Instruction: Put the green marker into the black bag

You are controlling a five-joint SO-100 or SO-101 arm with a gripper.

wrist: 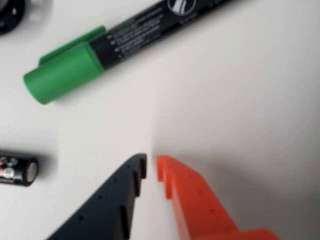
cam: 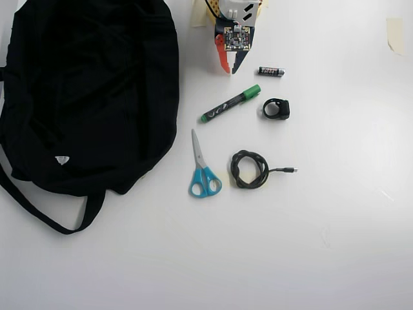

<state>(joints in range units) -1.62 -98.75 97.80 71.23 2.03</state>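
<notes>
Two fingers, one black and one orange, form the gripper (wrist: 151,167) in the wrist view; the tips sit nearly together with a narrow gap, holding nothing. Beyond them the green marker (wrist: 107,47) lies diagonally on the white table (wrist: 240,110), its dark body carrying white lettering too blurred to read. A battery (wrist: 17,170) lies at the left edge.

Overhead view: the marker (cam: 230,103) lies below the gripper (cam: 230,70), right of the black bag (cam: 84,84), apart from it. The bag bears a small white label (cam: 62,159), unreadable. Blue-handled scissors (cam: 202,169), a coiled cable (cam: 250,169) and a black ring (cam: 276,108) lie nearby.
</notes>
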